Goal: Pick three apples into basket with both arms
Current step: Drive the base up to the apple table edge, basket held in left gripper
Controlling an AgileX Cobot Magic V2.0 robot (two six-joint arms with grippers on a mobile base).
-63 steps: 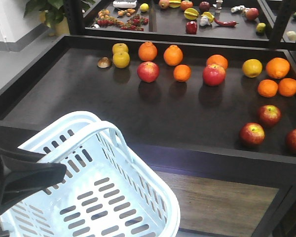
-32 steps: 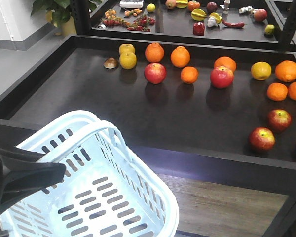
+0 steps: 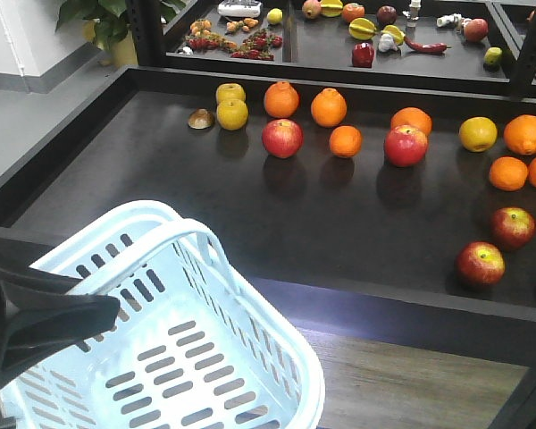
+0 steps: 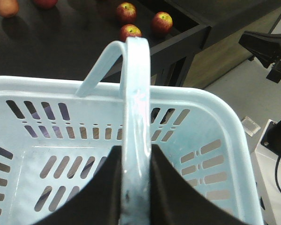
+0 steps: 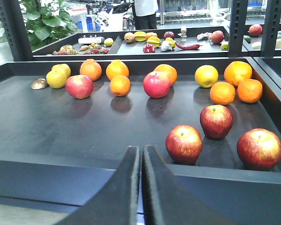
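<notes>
The pale blue basket (image 3: 174,344) hangs at the lower left, in front of the dark table's near edge. My left gripper (image 4: 136,154) is shut on the basket's hoop handle (image 4: 136,89), one black finger on each side. Three dark-red streaked apples (image 5: 184,144) (image 5: 216,121) (image 5: 259,148) lie near the table's front right corner. Two of them show in the front view (image 3: 480,263) (image 3: 513,226). My right gripper (image 5: 141,150) is shut on nothing. It is low before the table's front rim, left of the nearest apple.
Two more red apples (image 3: 282,138) (image 3: 406,145) lie mid-table among oranges (image 3: 329,107) and yellow fruits (image 3: 231,113). The table has a raised black rim (image 3: 384,304). Beyond stands a second table (image 3: 322,45) with mixed produce, and black posts (image 3: 143,31).
In the front view the table and all its fruit have slid to the right and slightly down. The basket and my left gripper keep their place in the view.
</notes>
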